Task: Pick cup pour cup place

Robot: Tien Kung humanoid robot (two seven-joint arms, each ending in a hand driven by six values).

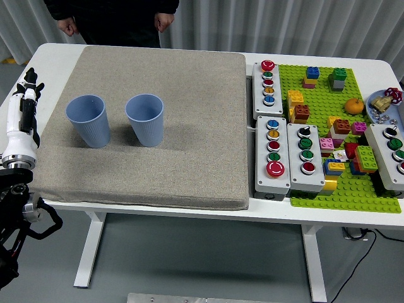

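Two light blue ribbed cups stand upright on a grey mat (158, 158): the left cup (89, 120) and the right cup (145, 119), a small gap between them. Both look empty from above. My left hand (24, 101) is at the table's left edge, well left of the left cup, fingers straight and holding nothing. The right arm is out of view.
A person stands at the far side, hands (65, 26) hanging by the table's far edge. Grey button boxes (273, 148) and a green baseplate (328, 189) with several bricks fill the right side. A small bowl (385, 104) sits at the far right.
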